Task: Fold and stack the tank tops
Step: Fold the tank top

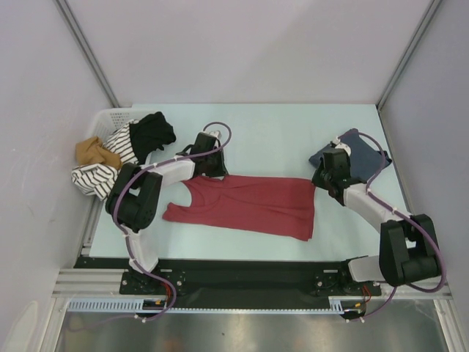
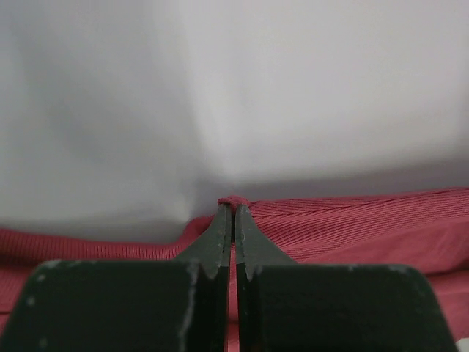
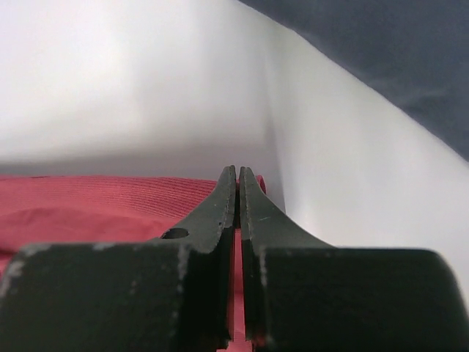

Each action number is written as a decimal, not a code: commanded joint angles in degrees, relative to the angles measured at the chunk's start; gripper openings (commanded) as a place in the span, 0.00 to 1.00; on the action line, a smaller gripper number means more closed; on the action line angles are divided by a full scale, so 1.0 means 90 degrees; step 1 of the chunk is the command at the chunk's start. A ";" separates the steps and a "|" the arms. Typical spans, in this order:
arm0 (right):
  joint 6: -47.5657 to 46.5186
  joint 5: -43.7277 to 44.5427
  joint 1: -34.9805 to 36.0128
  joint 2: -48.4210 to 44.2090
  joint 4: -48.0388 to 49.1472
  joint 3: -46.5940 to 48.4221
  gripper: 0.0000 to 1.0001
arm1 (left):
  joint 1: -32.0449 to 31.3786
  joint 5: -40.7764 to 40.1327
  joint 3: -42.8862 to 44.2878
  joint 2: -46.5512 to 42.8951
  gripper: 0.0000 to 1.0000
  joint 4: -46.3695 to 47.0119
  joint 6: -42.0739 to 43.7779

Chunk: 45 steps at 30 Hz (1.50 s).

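The brick red tank top (image 1: pixel 249 205) lies spread flat across the middle of the table, straps to the left. My left gripper (image 1: pixel 212 170) is shut on its far edge at the armpit; the left wrist view shows red cloth (image 2: pixel 352 227) pinched between the closed tips (image 2: pixel 234 209). My right gripper (image 1: pixel 320 180) is shut on the top's far right hem corner, red cloth (image 3: pixel 88 205) showing between its tips (image 3: pixel 238 174). The slate blue-grey tank top (image 1: pixel 353 154) lies folded at the back right, just behind the right gripper; its edge shows in the right wrist view (image 3: pixel 396 66).
A white basket (image 1: pixel 110 121) at the back left holds a heap of clothes: a black piece (image 1: pixel 152 133), a striped one (image 1: pixel 99 174) and a tan one (image 1: pixel 94 151). Grey walls enclose the table on three sides.
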 commanded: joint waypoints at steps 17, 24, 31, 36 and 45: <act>0.0399 -0.0028 0.0491 -0.1737 -0.0898 -0.0835 0.00 | -0.0191 -0.0101 -0.1731 -0.2247 0.00 0.0717 -0.0110; 0.0702 0.0206 0.0843 -0.2176 -0.1328 -0.1021 0.00 | -0.0318 -0.0228 -0.2171 -0.2744 0.00 0.0668 -0.0159; 0.1015 0.0421 0.1000 -0.2733 -0.1855 -0.1226 0.00 | -0.0524 -0.0433 -0.2454 -0.3174 0.00 0.0522 -0.0149; 0.1132 0.0421 0.1048 -0.3124 -0.2235 -0.1285 0.00 | -0.0611 -0.0482 -0.2621 -0.3477 0.00 0.0375 -0.0168; 0.1610 0.0216 0.1311 -0.3573 -0.2520 -0.1665 0.00 | -0.0826 -0.0658 -0.3011 -0.3722 0.00 0.0131 -0.0363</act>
